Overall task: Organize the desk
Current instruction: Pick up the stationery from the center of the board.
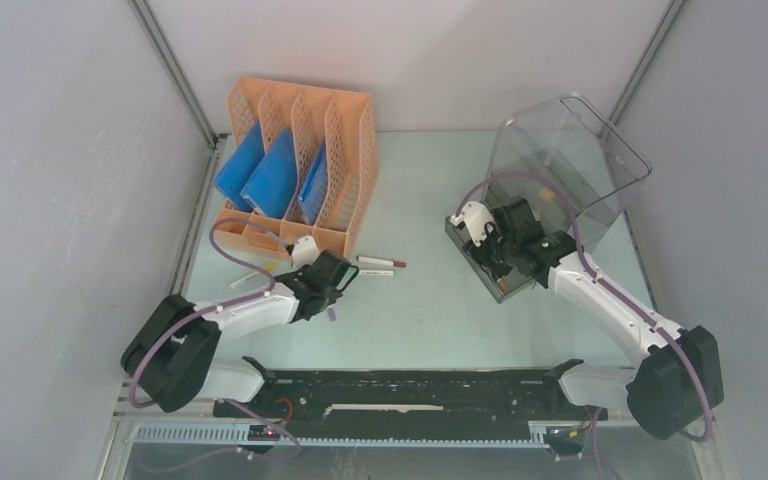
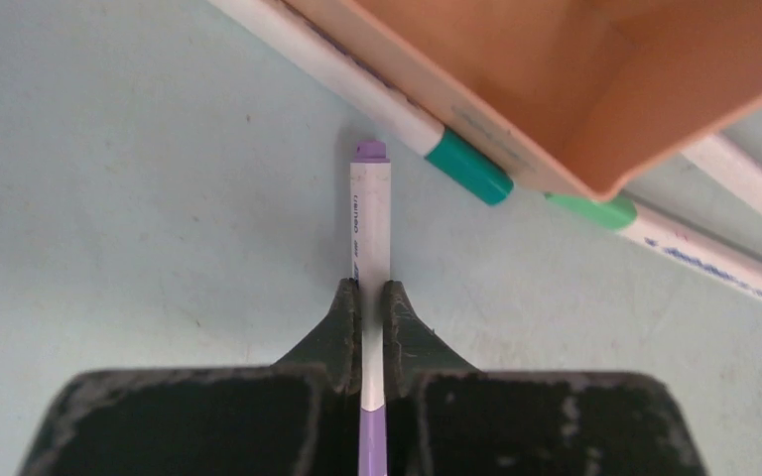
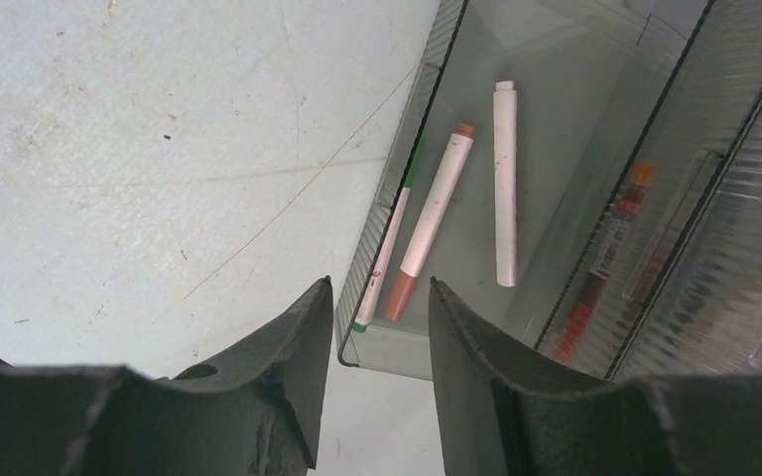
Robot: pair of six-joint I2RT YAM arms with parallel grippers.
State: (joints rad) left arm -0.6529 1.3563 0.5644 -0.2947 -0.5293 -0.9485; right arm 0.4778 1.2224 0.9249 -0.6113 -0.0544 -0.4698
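The desk [image 1: 430, 320] is a pale mint-green tabletop. My left gripper [image 2: 370, 288] is shut on a white marker with purple ends [image 2: 370, 213], lying straight ahead on the desk [image 2: 109, 198] beside the orange file rack's corner [image 2: 575, 89]. From above, the left gripper [image 1: 332, 283] sits just in front of the rack [image 1: 345, 170]. My right gripper [image 3: 381, 288] is open and empty, hovering over the near corner of the pulled-out clear drawer [image 3: 387, 352]. The drawer holds a brown-capped marker [image 3: 427, 218], a white marker [image 3: 504, 188] and a green-tipped marker [image 3: 385, 253].
Two green-capped markers [image 2: 466, 167] [image 2: 595, 210] lie against the rack's base. More markers [image 1: 380, 264] [image 1: 248, 278] lie on the desk in front of the rack, which holds blue folders [image 1: 270, 180]. The clear plastic drawer box [image 1: 560, 160] stands at the back right.
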